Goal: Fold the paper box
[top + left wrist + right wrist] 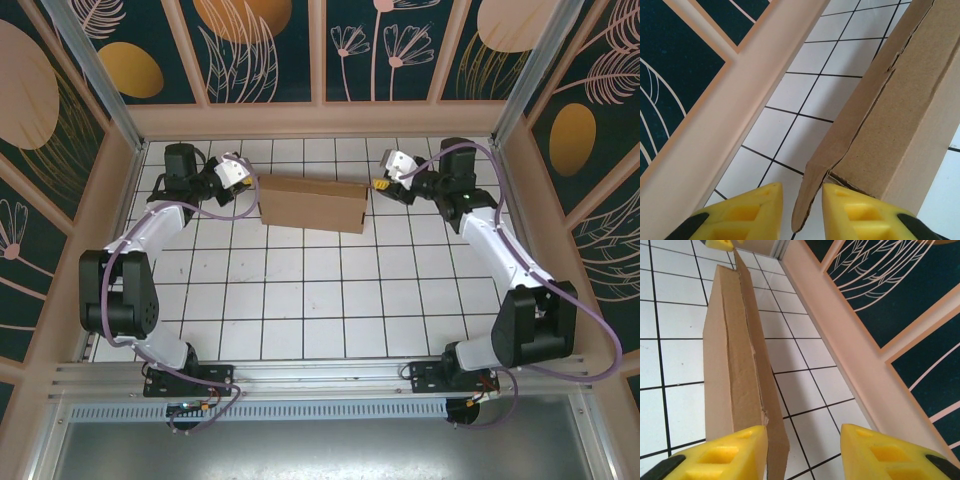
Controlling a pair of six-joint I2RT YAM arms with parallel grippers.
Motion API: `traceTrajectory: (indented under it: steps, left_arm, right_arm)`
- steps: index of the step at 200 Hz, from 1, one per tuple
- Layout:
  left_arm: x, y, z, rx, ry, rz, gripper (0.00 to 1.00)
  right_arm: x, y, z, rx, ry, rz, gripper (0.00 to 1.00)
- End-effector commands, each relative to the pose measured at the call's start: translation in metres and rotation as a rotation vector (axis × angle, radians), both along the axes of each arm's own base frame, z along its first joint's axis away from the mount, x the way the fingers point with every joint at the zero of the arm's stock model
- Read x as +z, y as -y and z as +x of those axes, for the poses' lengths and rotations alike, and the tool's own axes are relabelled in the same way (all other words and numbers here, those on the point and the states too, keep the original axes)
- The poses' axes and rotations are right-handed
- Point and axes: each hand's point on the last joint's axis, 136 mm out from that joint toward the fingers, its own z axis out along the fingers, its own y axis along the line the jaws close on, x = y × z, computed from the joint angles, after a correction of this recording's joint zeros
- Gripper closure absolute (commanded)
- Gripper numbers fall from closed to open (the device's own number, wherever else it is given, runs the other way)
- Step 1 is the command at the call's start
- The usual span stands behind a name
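The paper box [312, 203] sits far-centre on the tiled table [300, 290], and I have the left gripper [802, 200] and right gripper [802, 440] open astride its end flaps, ready to pinch both ends.

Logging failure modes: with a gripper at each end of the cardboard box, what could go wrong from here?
1. The end flap stands between the left gripper's open fingers, nearer one of them, its edge ragged; an uneven pinch could crease or tear it.
2. The right gripper is open, the box's edge close against one finger with a wide gap to the other; closing could shove the box sideways.
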Motion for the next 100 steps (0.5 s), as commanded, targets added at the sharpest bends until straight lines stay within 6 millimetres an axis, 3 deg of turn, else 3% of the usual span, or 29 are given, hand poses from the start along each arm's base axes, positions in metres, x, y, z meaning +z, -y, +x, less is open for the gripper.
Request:
traceTrajectory:
  steps: [1, 47, 100]
  left_arm:
    - [0.001, 0.001, 0.004, -0.017, -0.007, -0.012, 0.72]
    - [-0.003, 0.001, 0.007, 0.0, -0.018, -0.029, 0.72]
    - [-0.001, 0.004, 0.006, -0.009, -0.014, -0.036, 0.9]
  right_arm:
    - [-0.005, -0.005, 0.005, 0.003, -0.006, -0.043, 0.56]
    - [-0.022, -0.014, 0.007, 0.014, -0.042, -0.082, 0.55]
    - [-0.034, -0.006, 0.002, 0.003, -0.023, -0.144, 0.55]
